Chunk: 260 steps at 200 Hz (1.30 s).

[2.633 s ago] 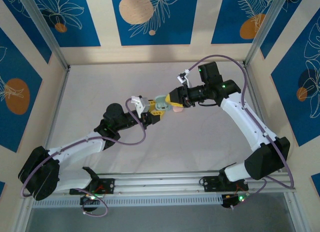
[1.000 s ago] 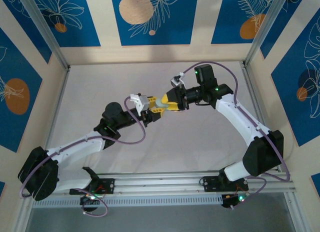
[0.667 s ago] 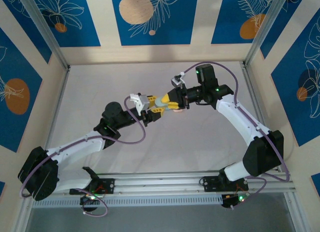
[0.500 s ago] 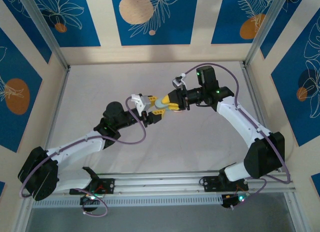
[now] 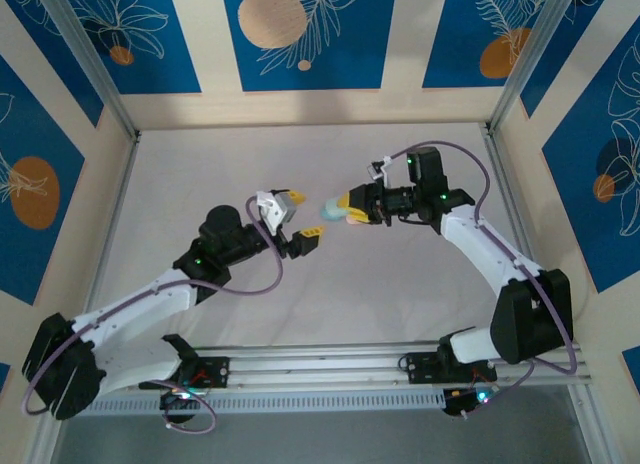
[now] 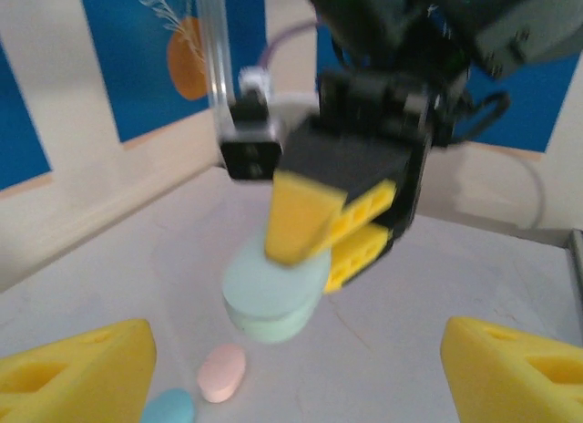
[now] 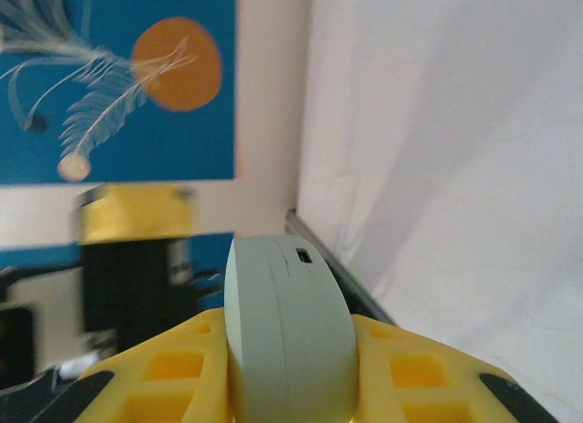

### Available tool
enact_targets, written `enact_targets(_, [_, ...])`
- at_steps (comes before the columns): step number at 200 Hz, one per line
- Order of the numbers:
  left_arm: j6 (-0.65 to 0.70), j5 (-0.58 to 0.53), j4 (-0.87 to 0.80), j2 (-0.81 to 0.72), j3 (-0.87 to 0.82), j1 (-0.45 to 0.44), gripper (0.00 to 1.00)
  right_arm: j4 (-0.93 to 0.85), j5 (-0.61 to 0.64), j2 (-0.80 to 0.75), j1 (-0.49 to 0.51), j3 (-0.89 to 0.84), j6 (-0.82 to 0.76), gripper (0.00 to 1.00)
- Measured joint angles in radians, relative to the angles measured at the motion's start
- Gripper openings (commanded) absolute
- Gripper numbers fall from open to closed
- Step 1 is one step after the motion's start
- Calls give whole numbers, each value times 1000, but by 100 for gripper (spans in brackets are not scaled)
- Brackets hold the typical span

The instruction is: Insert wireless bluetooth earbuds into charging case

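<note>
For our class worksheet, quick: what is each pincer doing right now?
Left pincer: open, empty.
Right pincer: closed on the mint charging case.

The mint oval plastic charging case (image 6: 273, 295) sits between the fingers of the right gripper (image 5: 342, 204), above the white table (image 5: 400, 284). The left gripper (image 5: 303, 218) stands to its left, apart from it. On the table below the case lies a pink plastic charging case, with a pale blue plastic charging case just beside it.
</note>
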Motion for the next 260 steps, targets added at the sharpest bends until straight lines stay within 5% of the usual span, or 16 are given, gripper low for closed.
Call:
enact_targets(75, [-8, -204, -148, -109, -10, 0, 88, 57, 171, 358, 83, -50, 3, 17])
enact_targets(139, [-54, -266, -281, -79, 56, 0, 91, 73, 237, 493, 125, -18, 6, 23])
enact_targets(211, [-56, -303, -314, -79, 56, 0, 93, -61, 382, 444, 118, 5, -60, 64])
enact_targets(260, [-64, -402, -354, -69, 58, 23, 100, -251, 678, 152, 56, -10, -130, 71])
